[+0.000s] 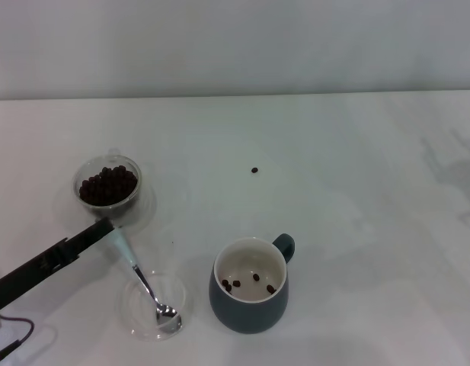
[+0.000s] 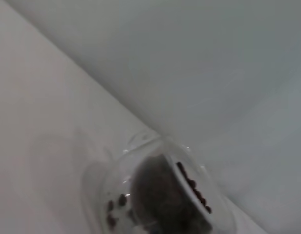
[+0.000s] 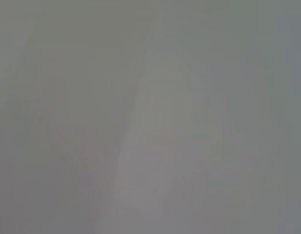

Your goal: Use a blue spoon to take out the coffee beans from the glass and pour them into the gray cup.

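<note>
The spoon (image 1: 139, 276) is a light, stiff thing with a smooth metal shaft and a pale handle; the handle end is the place to take hold, since the thin shaft would likely slip and twist in a grip. It lies slanted on the tabletop (image 1: 356, 175), its bowl resting in a shallow clear dish (image 1: 135, 316) and its handle pointing up toward the glass (image 1: 107, 185), which sits near the left edge, full of beans (image 1: 107, 185). The glass and dish look fragile and easy to nudge. The left pincer (image 1: 105, 227) reaches in low from the lower left, its dark arm nearly flat over the tabletop, the tip right at the top of the handle and just below the glass; whether it is spread or pinching the handle cannot be told. The cup (image 1: 250, 288) stands to the right of the dish with a few beans inside, and one stray bean (image 1: 254, 170) lies beyond it. The right pincer is out of sight.
</note>
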{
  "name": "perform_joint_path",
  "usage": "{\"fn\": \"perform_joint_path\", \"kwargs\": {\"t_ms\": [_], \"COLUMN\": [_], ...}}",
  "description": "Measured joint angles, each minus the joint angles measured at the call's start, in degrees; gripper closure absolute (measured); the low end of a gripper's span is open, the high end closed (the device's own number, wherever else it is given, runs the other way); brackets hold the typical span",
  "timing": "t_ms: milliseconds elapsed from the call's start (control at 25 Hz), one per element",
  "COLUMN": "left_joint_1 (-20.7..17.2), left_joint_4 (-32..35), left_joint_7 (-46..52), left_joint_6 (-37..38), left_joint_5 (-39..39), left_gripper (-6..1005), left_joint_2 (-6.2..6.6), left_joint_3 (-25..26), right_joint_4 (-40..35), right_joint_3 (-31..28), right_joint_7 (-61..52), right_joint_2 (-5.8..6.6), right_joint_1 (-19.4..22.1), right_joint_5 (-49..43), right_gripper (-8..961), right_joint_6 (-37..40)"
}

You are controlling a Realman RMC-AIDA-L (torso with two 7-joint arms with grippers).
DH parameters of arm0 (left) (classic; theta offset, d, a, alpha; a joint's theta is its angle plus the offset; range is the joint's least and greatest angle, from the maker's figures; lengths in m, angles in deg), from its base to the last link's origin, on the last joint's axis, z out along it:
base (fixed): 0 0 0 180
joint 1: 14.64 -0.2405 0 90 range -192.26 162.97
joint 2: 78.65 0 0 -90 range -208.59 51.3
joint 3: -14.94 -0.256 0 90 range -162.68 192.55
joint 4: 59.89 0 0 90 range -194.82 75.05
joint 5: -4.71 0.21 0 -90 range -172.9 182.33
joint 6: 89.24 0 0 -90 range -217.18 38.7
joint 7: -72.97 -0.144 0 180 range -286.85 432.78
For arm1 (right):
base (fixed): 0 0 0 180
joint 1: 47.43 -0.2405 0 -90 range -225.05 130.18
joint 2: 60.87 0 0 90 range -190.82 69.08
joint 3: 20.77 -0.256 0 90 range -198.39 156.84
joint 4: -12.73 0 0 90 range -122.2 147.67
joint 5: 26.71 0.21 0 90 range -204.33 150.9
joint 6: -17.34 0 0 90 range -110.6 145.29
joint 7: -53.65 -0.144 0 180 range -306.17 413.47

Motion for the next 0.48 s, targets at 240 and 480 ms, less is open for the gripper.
{"fn": "perform_joint_path", "kwargs": {"t_ms": [240,480], "left_joint_1": [-2.8,-6.0], "left_joint_4": [0.5,2.2], "left_joint_7": [-0.7,-5.7], "left_joint_6": [-0.1,2.1], "left_joint_5": [-0.5,-0.7], "left_gripper": [550,546], "left_joint_2": [0.08,-0.03], "left_joint_3": [3.4,8.1], "right_joint_4": [0.0,-0.1], "right_joint_3": [0.1,1.0], "right_joint_7": [0.0,-0.2], "right_joint_2": [0.00,0.00], "right_joint_1": [0.3,0.9], "right_joint_5": [-0.1,-0.2], "right_gripper": [350,350], "right_joint_6": [0.3,0.9]}}
